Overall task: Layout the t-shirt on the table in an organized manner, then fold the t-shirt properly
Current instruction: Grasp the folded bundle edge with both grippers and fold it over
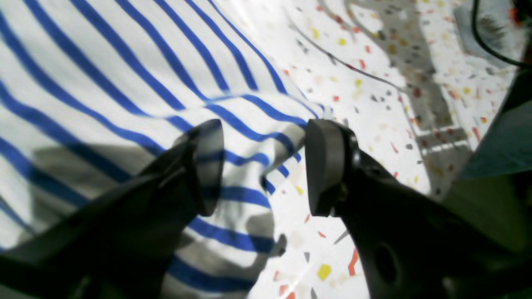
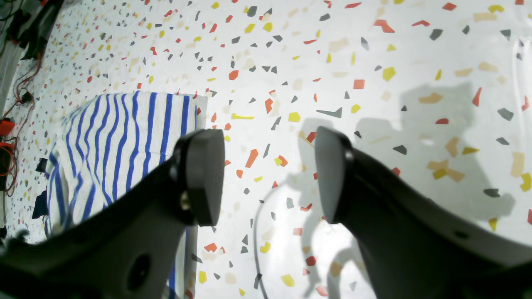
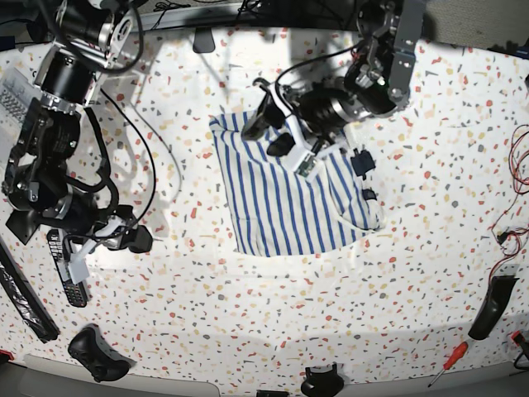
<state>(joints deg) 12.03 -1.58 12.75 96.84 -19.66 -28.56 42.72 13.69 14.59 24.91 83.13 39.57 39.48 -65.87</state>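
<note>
Worktop (image 3: 430,273) first — its speckled surface carries the t-shirt (image 3: 281,198) near the middle, already a compact striped rectangle, so I judge folding well underway. Left pincer (image 1: 264,166) hovers wide over a cloth edge, gripping nothing — closing there seems next — while right pincer (image 2: 270,176), also wide, hangs apart over bare surface.

one t-shirt (image 3: 289,198), two claws, perhaps one screwdriver (image 3: 447,361)
</note>
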